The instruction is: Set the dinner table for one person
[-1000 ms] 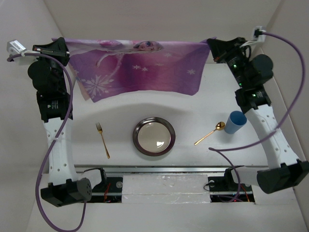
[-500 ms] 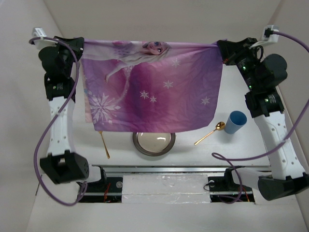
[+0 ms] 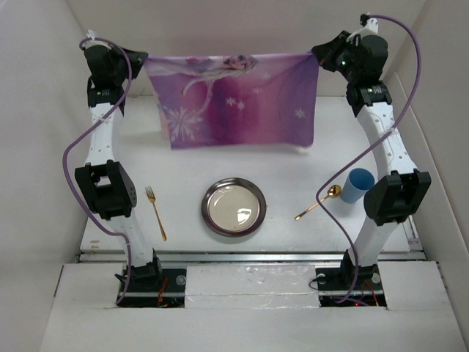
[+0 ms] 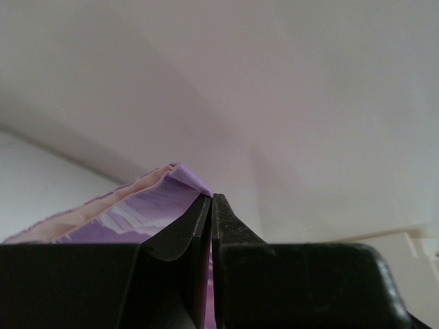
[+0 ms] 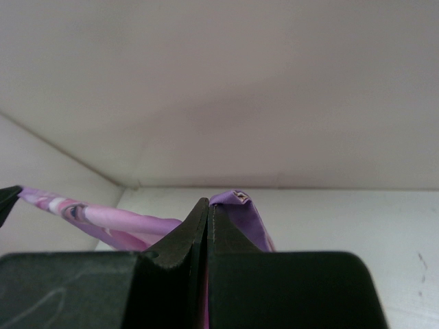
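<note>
White perforated shells cover the long links of the left arm and right arm, with black joint housings. A purple cable trails from behind each claw. The left claw and right claw have matte black wedge fingers.

Enclosure: a plain matte white far wall, with a white left wall panel and a white right wall panel flanking it. These box in the large flat white rectangular tabletop on three sides. A silver metal rail runs left to right along the near edge. Nearer still is a white ledge, with a glossy crinkled strip at its centre. Light is diffuse and even; shadows are soft-edged. The wrist views show the walls with a faint pinkish-grey cast.
</note>
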